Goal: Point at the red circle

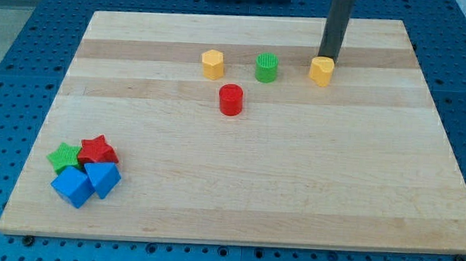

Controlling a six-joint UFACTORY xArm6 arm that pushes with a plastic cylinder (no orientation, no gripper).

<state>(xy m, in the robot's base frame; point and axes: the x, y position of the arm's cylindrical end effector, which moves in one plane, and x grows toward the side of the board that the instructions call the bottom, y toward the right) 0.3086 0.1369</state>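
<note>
My tip [326, 57] has no jaws to open or close (a bare rod) and sits touching the yellow block [321, 71]. The red circle [231, 99] lies well toward the view's left and lower — a direct sweep risks clipping the green cylinder [267, 67] between.

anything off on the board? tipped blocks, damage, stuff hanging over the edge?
Nothing stands out. The red circle, green circle and two yellow blocks stand upright; four star and blue blocks cluster at lower left. My tip is at the right yellow block, away from the red circle.
</note>
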